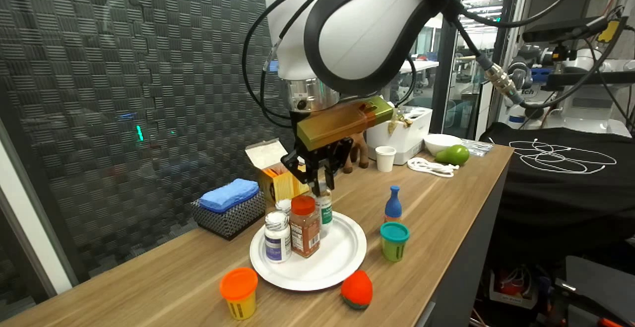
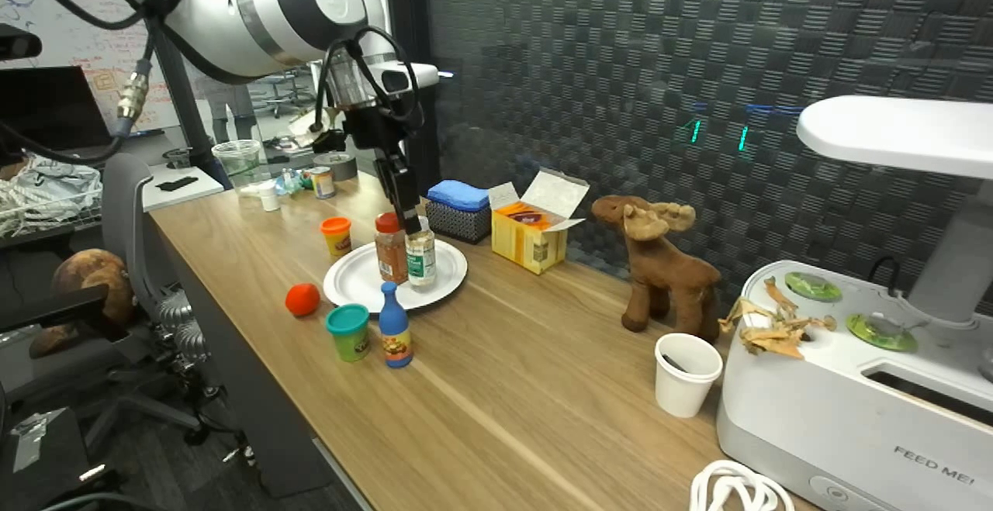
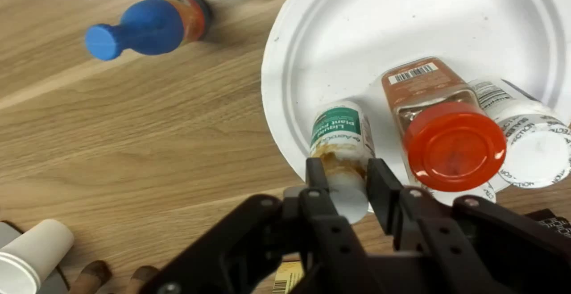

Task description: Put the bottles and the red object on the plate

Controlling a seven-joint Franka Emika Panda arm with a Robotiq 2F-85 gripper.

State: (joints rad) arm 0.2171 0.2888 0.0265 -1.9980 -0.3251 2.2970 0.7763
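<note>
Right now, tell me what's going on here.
A robot gripper straddles the top of the plant food bottle on the plate; whether it grips is unclear. The red-capped bottle and at least one white bottle are there too. The blue bottle, green jar, orange-lidded jar and red object sit on the counter instead.

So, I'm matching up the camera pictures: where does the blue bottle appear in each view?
In an exterior view: blue bottle, below and right of centre.
In an exterior view: blue bottle, below and left of centre.
Wrist view: blue bottle, upper left.
Shared landmark: white plate.
</note>
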